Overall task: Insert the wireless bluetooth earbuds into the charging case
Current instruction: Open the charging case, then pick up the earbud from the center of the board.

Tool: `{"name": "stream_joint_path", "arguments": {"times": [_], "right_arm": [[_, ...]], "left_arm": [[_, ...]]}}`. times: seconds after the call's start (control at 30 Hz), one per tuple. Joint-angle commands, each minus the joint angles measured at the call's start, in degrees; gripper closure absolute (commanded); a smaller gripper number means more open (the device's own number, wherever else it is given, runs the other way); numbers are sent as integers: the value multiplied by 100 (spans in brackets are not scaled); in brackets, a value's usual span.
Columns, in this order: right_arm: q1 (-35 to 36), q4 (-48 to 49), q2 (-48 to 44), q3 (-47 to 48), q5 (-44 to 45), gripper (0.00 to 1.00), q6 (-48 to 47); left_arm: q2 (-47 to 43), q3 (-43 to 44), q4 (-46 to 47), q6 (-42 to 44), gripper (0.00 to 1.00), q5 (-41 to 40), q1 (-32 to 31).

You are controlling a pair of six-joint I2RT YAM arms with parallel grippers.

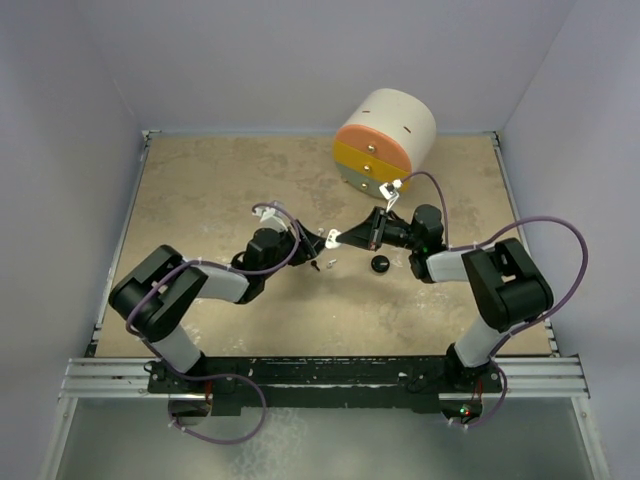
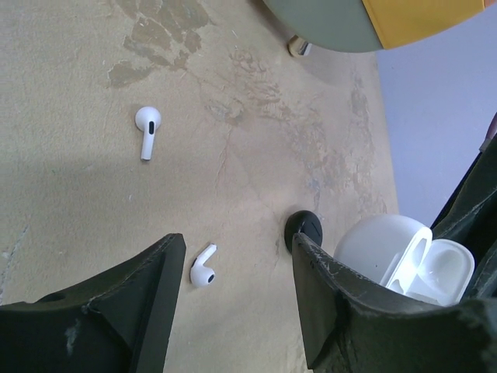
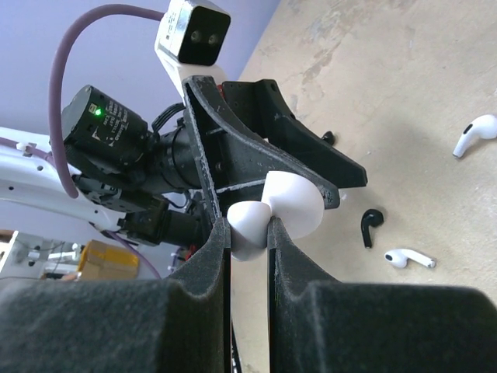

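- Left gripper (image 2: 237,250): jaws about half open, holding nothing; low over the table (image 1: 200,190), near its middle.
- Right gripper (image 3: 247,233): jaws almost closed, pinching the case (image 3: 293,203), which is white with its lid open. It is held off the surface, close to the left gripper's tips.
- Earbuds (image 2: 146,128): two, white, lying apart on the table near the middle. One earbud (image 2: 203,268) lies under the gap of the left jaws; the other lies beyond the fingertips.
- Black puck (image 1: 380,263): small and round, on the table just right of the middle, beside the right gripper on its near side.
- Black bud (image 3: 371,225): tiny, lying just beside a white earbud.
- Drawer unit (image 1: 385,140): cream-and-orange cylinder on its side, at the far edge, right of the middle.
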Motion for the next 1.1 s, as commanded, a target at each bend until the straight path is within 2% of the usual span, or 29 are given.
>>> {"name": "stream_joint_path", "arguments": {"times": [0.0,0.1,0.23,0.37,0.47,0.7,1.07], "right_arm": [[24,640,148,117,-309,100,512],[20,447,188,193,-226,100,608],[3,250,223,187,9,100,854],[-24,1117,418,-112,66,100,1584],[-37,1838,627,-343,77,100,1974],[-46,2858,1004,-802,-1,100,2315],[-415,2959,872,-1288,-129,100,2080]], "left_arm": [[-486,-35,-340,-81,44,-282,122],[-1002,-213,-799,-76,44,-650,192],[-1999,-356,-2024,46,44,-1413,203],[-2925,-551,-2700,150,44,-1763,204],[-3248,-666,-2975,193,44,-1780,193],[-3051,-595,-3121,497,45,-1713,150],[-2078,436,-3515,1160,45,-2395,-667]]}}
